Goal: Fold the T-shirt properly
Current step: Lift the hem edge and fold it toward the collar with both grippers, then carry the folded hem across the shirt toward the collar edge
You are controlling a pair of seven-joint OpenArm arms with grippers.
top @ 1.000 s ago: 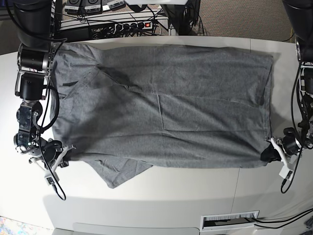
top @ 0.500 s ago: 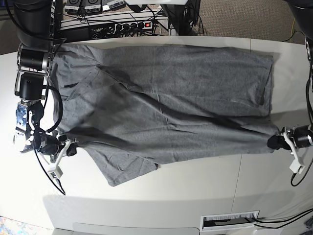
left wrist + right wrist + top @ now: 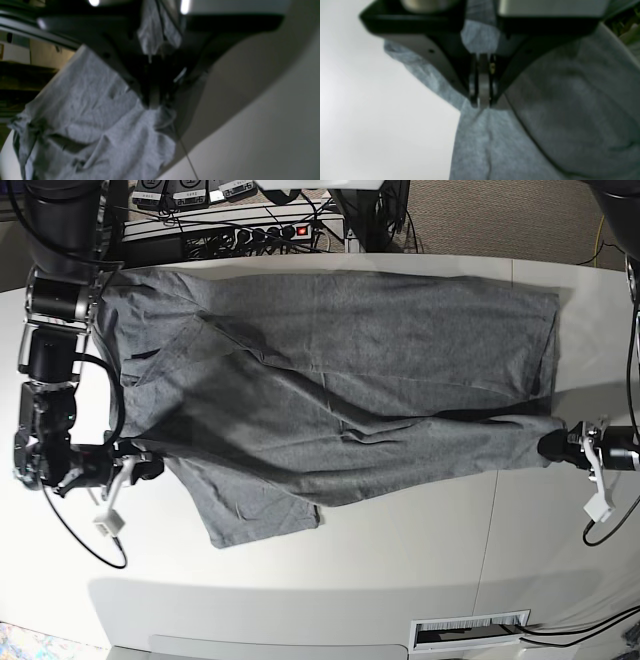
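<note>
One T-shirt (image 3: 340,380), two pincers: it's soft, light and floppy, sagging between grips, so I'd say pinching the corners of its near edge is the way to go. The left pincer (image 3: 562,446) and right pincer (image 3: 138,467) are each clamped tight on one of those corners. The rest lies across the table (image 3: 400,580) toward its far edge.

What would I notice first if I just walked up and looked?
A big grey T-shirt spread across the white table, filling most of it. At each side a robot arm pinches its near edge: the right gripper on the base view's left, the left gripper on its right, jaws shut on cloth.
</note>
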